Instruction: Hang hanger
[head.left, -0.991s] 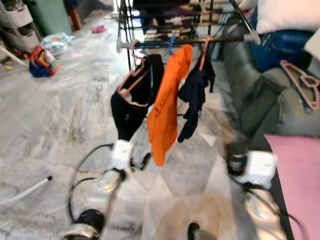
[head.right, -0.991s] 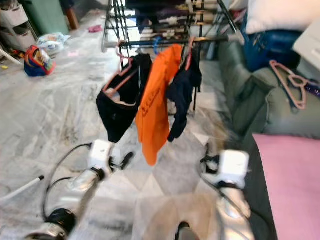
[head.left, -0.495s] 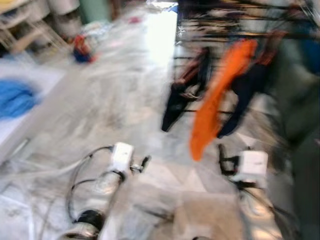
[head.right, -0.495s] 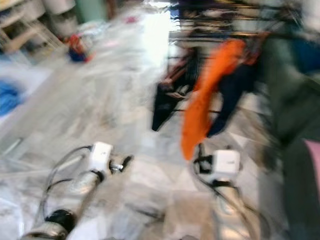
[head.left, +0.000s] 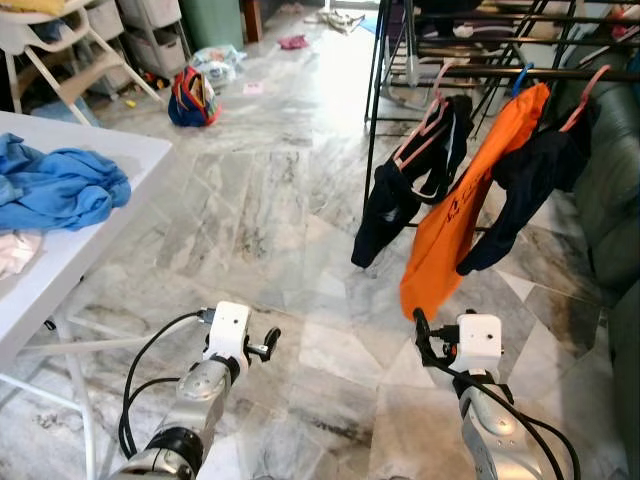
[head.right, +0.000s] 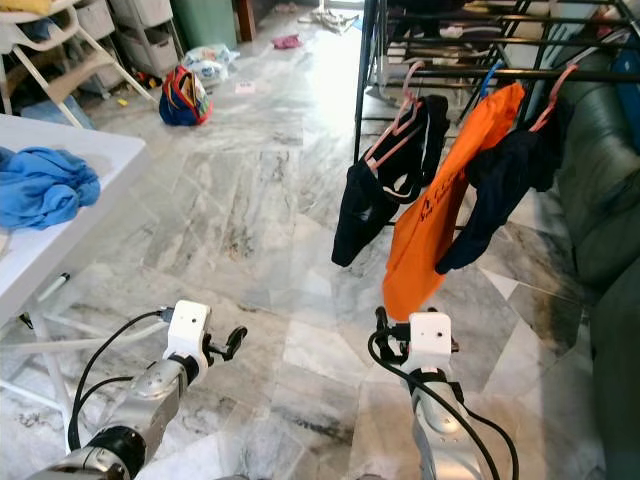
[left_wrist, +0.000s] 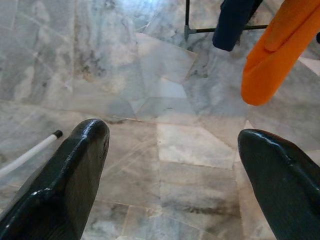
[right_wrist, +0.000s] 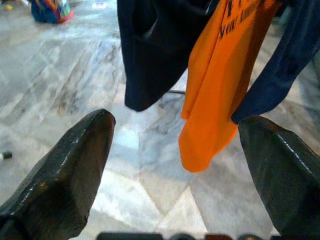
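Since both arms are low over the marble floor (head.left: 250, 210), the drying rack (head.left: 470, 72) stands ahead and to the right, its rail running crosswise. On it hang a black garment on a pink hanger (head.left: 418, 128), an orange shirt (head.left: 462, 210) and a navy garment (head.left: 515, 185). The right gripper (head.left: 420, 330) is nearer; the left gripper (head.left: 268, 342) is farther. Both hold nothing, fingers spread wide. The shirt's dark lettering is partly hidden and reads only in fragments.
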